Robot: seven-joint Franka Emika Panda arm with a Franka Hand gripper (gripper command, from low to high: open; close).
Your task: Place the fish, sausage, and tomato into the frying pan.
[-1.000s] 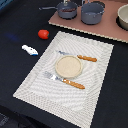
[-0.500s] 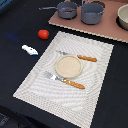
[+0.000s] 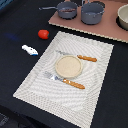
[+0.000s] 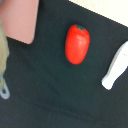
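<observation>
The red tomato (image 3: 43,34) lies on the dark table, at the exterior view's left of the placemat. It fills the middle of the wrist view (image 4: 77,44), seen from above. The white fish (image 3: 29,49) lies nearer the front and also shows in the wrist view (image 4: 116,67) beside the tomato, apart from it. The dark grey frying pan (image 3: 66,10) stands on the pinkish board at the back, handle pointing to the exterior view's left. Something reddish-brown lies in it; I cannot tell if it is the sausage. No gripper or arm shows in either view.
A deeper grey pot (image 3: 92,12) and a beige bowl (image 3: 123,17) stand on the pinkish board (image 3: 102,27). A striped placemat (image 3: 95,85) holds a wooden plate (image 3: 68,66), a knife (image 3: 82,58) and a fork (image 3: 65,80). A board corner (image 4: 17,20) shows in the wrist view.
</observation>
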